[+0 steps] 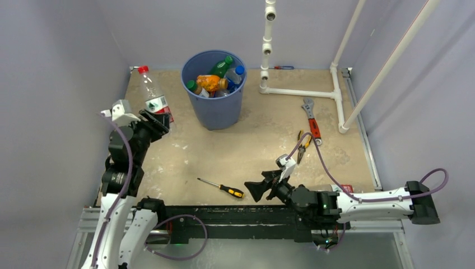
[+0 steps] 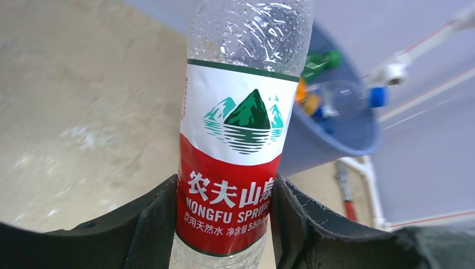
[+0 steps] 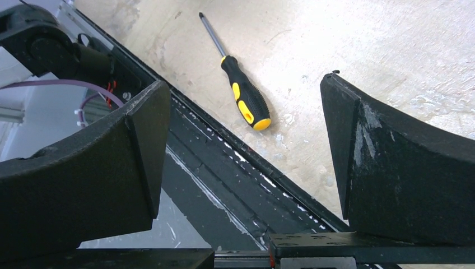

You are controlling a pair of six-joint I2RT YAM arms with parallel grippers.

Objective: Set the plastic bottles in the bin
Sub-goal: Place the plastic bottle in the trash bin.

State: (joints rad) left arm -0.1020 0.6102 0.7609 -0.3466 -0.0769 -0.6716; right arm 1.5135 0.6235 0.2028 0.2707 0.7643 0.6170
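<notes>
Our left pincer (image 1: 158,119) is closed against both sides of a red-capped Nongfu Spring water bottle (image 2: 235,140), nearly upright left of the blue bin (image 1: 215,115) holding other plastic bottles (image 1: 213,83), while beyond the screwdriver (image 1: 224,189) our right pincer (image 1: 256,188) gapes wide, empty, over the counter (image 1: 252,140).

High rear overview of the table (image 1: 246,159); close wrist views, bin (image 1: 215,115) also in left, screwdriver (image 1: 223,188) in right.
</notes>
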